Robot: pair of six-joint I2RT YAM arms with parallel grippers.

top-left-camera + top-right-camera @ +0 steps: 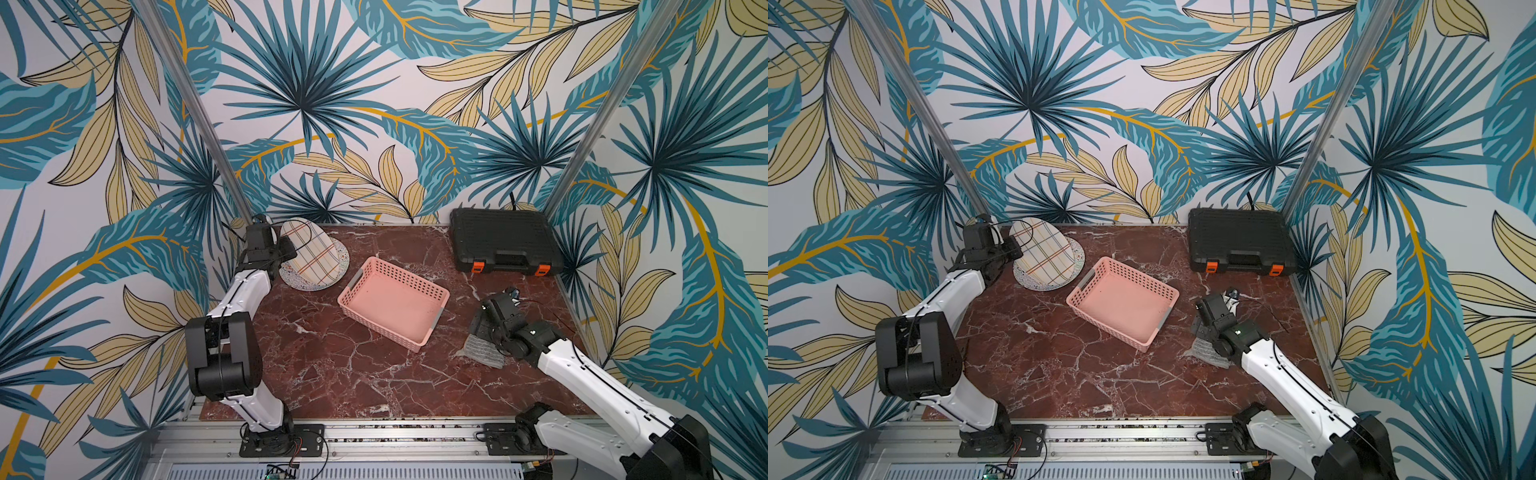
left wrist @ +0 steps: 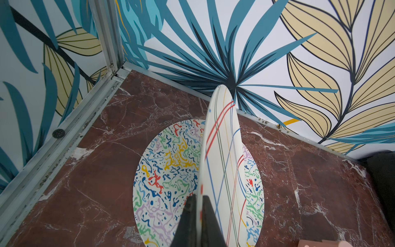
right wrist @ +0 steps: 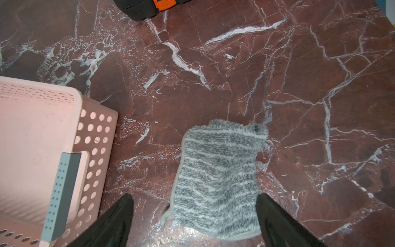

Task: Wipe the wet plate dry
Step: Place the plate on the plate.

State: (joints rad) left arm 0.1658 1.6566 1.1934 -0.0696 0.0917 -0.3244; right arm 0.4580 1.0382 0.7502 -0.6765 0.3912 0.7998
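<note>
Your left gripper (image 2: 197,200) is pinched tight on the rim of the striped plate (image 2: 222,162). It holds that plate tipped up on its edge, over a spotty plate (image 2: 166,169) lying in the back left corner of the table (image 2: 89,192). Your right gripper (image 3: 194,200) is spread wide apart just over the grey cloth (image 3: 218,171), beside the pink basket (image 3: 94,149).

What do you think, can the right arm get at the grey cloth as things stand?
Probably yes: the right tool hangs open just above the grey cloth, which lies uncovered on the table. The pink basket stands beside it, apart.
</note>
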